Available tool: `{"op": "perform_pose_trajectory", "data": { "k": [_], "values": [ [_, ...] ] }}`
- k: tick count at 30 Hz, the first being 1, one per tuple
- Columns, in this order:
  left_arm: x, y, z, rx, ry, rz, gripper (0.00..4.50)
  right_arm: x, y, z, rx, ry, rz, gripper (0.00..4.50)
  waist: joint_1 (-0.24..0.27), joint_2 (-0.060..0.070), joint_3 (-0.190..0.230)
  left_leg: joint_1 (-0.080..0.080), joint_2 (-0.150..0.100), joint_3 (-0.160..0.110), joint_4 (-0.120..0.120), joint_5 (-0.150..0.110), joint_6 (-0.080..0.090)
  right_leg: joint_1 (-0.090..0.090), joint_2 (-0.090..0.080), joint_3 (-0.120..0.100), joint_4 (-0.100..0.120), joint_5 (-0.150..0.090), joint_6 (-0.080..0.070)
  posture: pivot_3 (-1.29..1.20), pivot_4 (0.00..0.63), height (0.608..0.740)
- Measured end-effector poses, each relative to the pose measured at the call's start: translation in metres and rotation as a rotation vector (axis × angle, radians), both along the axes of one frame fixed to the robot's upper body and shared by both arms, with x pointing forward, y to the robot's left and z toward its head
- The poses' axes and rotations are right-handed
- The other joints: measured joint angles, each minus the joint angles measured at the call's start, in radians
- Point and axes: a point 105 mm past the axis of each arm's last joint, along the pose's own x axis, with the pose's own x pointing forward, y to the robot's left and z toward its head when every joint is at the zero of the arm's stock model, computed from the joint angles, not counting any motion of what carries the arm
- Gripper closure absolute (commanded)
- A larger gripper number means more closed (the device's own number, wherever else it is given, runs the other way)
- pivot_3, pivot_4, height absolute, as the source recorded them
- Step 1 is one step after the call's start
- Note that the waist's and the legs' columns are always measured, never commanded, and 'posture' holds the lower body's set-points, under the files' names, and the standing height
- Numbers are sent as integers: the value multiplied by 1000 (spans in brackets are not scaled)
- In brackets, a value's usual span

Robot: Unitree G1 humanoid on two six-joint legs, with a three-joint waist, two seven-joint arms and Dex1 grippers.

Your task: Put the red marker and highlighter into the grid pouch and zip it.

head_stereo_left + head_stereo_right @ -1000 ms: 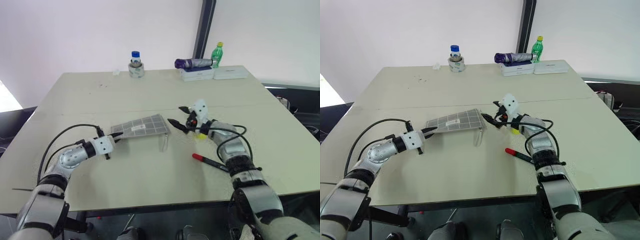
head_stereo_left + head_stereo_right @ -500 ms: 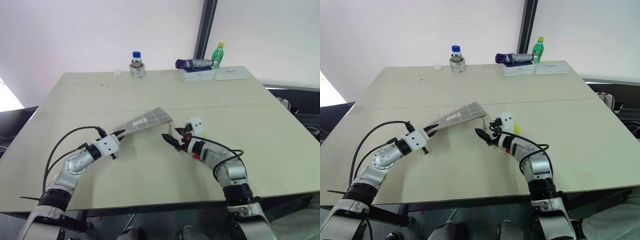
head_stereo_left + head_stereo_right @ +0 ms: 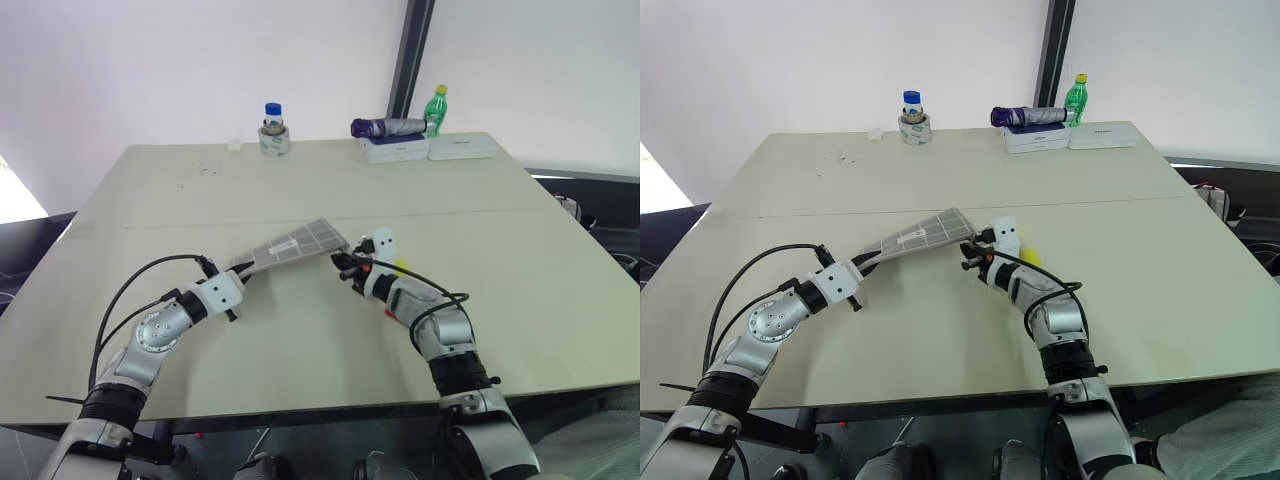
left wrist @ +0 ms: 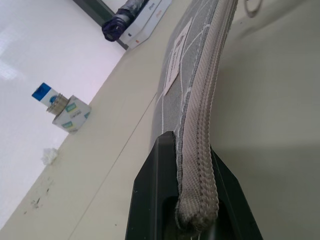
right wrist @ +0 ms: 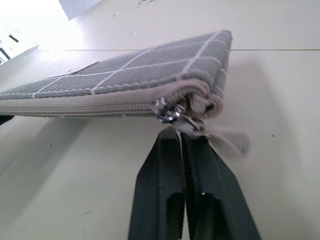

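Two grippers hold the pouch [image 3: 300, 242] above the table [image 3: 300, 180]
Left gripper [image 4: 192, 210] clamps one end; right gripper [image 5: 182, 132] pinches the zip pull [image 5: 172, 114], highlighter [image 3: 1028, 257] beside it

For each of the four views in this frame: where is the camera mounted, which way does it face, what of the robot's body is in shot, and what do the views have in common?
Left eye view: on the head, facing forward and down over the table; both arms show.
Right eye view: beside it, same scene; left gripper and right gripper at opposite ends of the grid pouch.
Left wrist view: looks along its shut fingers up the pouch's zip edge toward the bottle.
Right wrist view: looks along its shut fingers at the zip pull.
Shared: all four show the pouch.
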Motion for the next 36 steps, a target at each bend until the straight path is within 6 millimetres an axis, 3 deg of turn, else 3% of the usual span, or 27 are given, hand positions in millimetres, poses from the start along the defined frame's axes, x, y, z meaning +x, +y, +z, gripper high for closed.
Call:
{"op": "perform_pose_trajectory", "data": {
  "k": [2,5,11,15,20,30,34,36],
  "values": [
    [0,0,1,-1,-3,2,4500,-5,-10,-5,-23,-5,8,4474,3,0,0,0,0,0,0,0,0,0,0,0,-1,0,0,0,150,740],
    [1,2,2,-3,-6,9,4500,-11,-19,-12,-12,24,19,3647,0,0,0,0,0,0,0,0,0,0,0,0,0,0,0,0,150,740],
    [1,1,2,-5,-8,8,4500,-16,-12,-6,-17,11,62,521,-2,0,0,0,0,0,-1,0,-1,0,1,0,-1,0,0,0,150,740],
    [1,1,4,-4,-12,6,4500,-18,-14,-5,-50,-1,77,521,3,0,0,0,0,-1,-1,0,0,0,0,0,-1,0,0,0,150,740],
    [1,1,4,-2,-10,5,4500,-11,-44,4,-89,-22,7,521,6,0,0,0,0,-1,0,0,0,0,0,0,-1,0,0,0,150,740],
    [3,-2,8,0,-20,-7,4500,5,-9,5,-10,-4,65,521,2,0,0,0,0,0,-1,1,-1,0,1,0,-1,0,0,0,150,740],
    [3,-2,8,0,-21,-8,4500,7,-3,-1,6,10,80,2210,4,-1,0,0,0,-1,-1,1,-1,0,1,0,-1,0,0,0,150,740],
    [3,-2,8,0,-19,-7,4500,7,-3,-1,12,6,84,3393,2,0,0,0,0,0,-1,1,-1,0,1,0,-1,0,0,0,150,740]
  ]
}}
